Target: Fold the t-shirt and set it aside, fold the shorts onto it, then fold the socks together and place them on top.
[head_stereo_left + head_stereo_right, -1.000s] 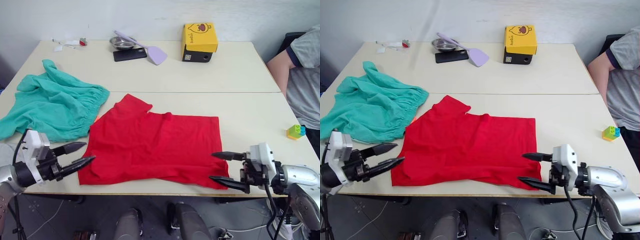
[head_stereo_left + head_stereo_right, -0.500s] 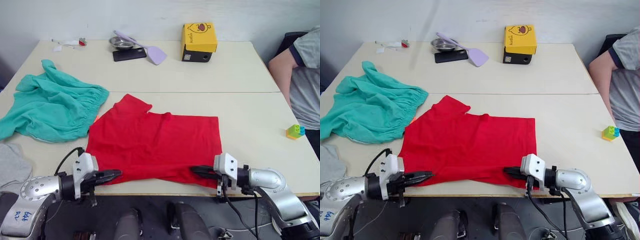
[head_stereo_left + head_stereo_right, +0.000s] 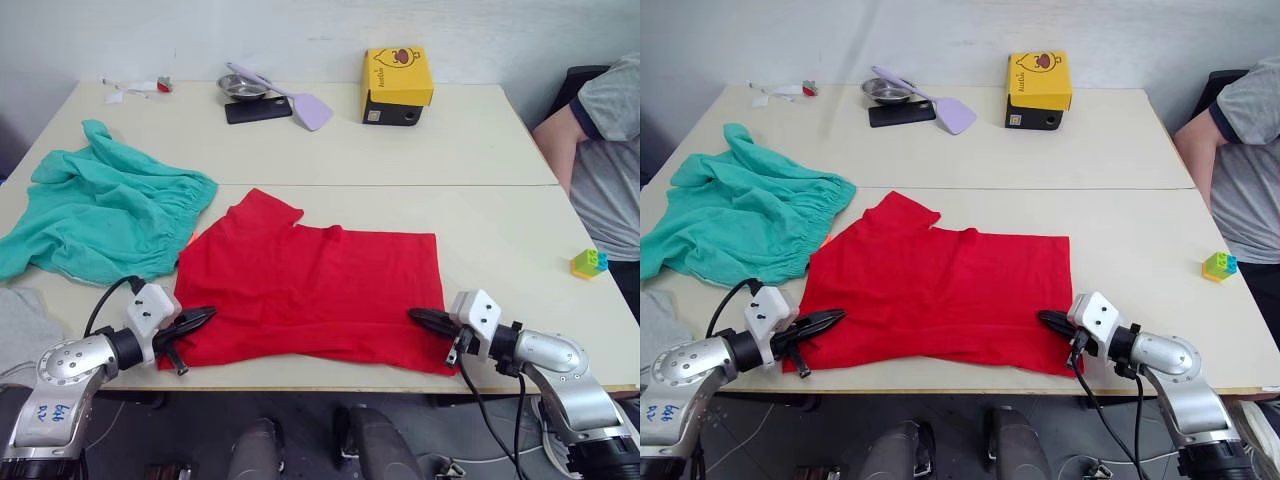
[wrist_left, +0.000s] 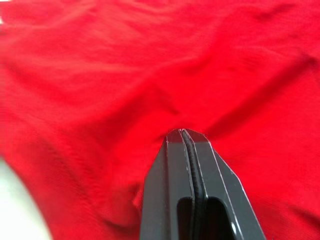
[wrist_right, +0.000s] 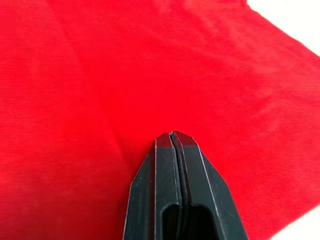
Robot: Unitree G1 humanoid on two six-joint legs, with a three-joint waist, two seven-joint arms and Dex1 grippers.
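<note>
Head view, left eye: the t-shirt [image 3: 310, 295] lies folded in half lengthwise at the near edge of the table [image 3: 470, 140]. My left gripper [image 3: 196, 318] sits at its near-left corner and my right gripper [image 3: 424, 319] at its near-right corner. The shorts [image 3: 105, 215] lie unfolded on the table to the left, just beside the shirt. A grey fabric at the left edge, likely the socks [image 3: 18, 325], is also untouched.

Head view, right eye: same layout; a yellow box [image 3: 1040, 80] and a lilac spatula [image 3: 940, 103] sit at the far side, well apart from the clothes.

Left wrist view: my fingers [image 4: 172, 175] are pressed together on red fabric, smoothing the shirt.

Right wrist view: my fingers [image 5: 162, 170] are likewise closed on red fabric.

Progress: I judge the first fold is done and being smoothed. The shirt needs further folding; shorts and socks remain to be folded.
</note>
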